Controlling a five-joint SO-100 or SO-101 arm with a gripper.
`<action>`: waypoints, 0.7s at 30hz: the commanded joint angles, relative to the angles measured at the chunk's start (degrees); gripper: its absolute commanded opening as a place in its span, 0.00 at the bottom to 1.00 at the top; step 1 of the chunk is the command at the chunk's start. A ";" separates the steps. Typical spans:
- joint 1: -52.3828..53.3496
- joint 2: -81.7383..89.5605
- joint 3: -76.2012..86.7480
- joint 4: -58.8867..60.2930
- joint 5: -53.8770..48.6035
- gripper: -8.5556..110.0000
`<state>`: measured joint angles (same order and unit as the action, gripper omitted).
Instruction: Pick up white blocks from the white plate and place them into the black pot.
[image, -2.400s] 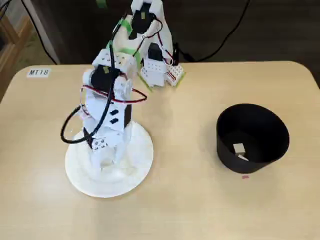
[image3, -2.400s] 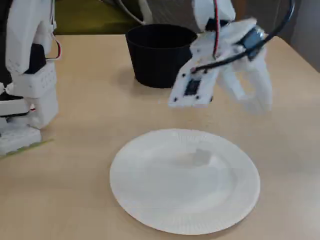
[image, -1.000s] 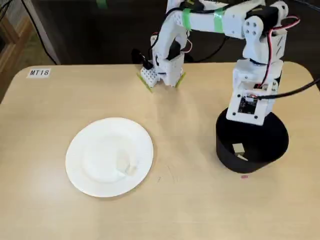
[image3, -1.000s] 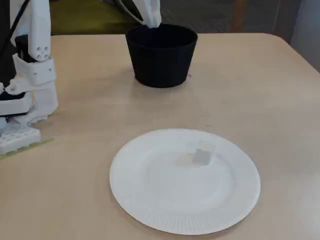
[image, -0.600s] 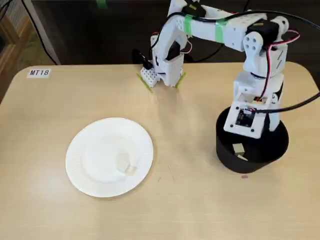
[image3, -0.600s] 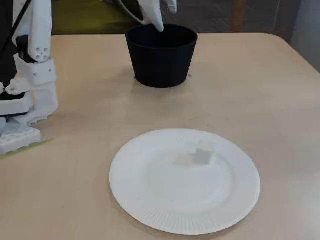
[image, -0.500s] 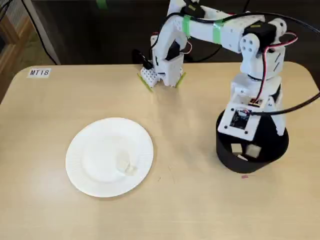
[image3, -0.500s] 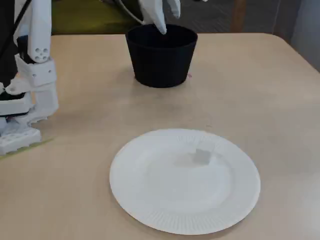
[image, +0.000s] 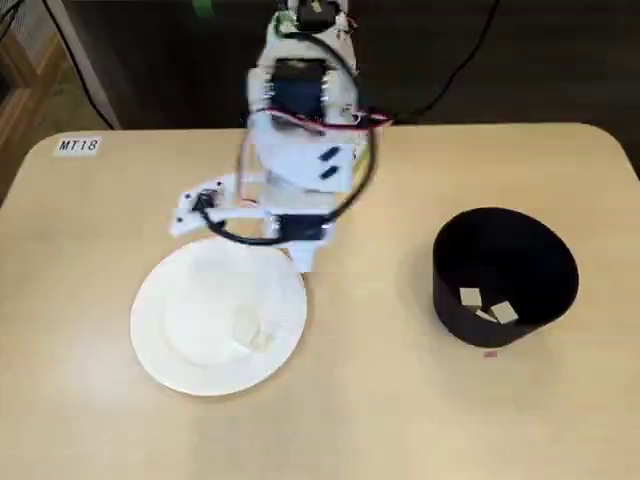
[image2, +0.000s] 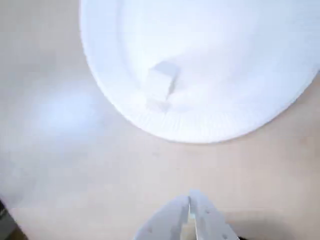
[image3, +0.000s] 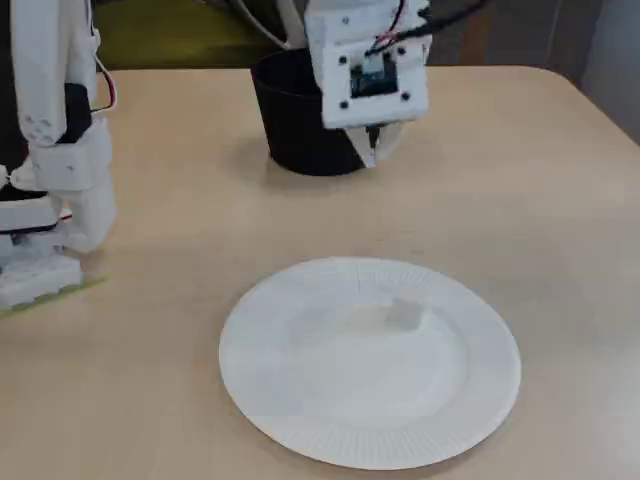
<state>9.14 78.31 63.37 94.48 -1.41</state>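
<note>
Item: one white block (image2: 161, 85), plate's (image2: 240, 125) seven o'clock in wrist view; looked light, rigid; you would pinch flat sides. Hand (image2: 189, 210) pressed together, empty.

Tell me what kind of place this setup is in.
Probably a lab or classroom workspace: a beige table bearing a label sticker, cables trailing behind the arm, and only a white plate and black pot laid out.

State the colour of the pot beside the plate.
Matte black; the black pot shows best in a fixed view, with pale blocks inside.
</note>
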 joint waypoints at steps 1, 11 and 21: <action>3.78 -2.02 1.05 -0.18 3.96 0.05; 7.03 -7.47 0.53 -3.16 11.95 0.25; 9.14 -12.22 0.53 -7.82 9.23 0.33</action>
<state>17.58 66.27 64.69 87.63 8.44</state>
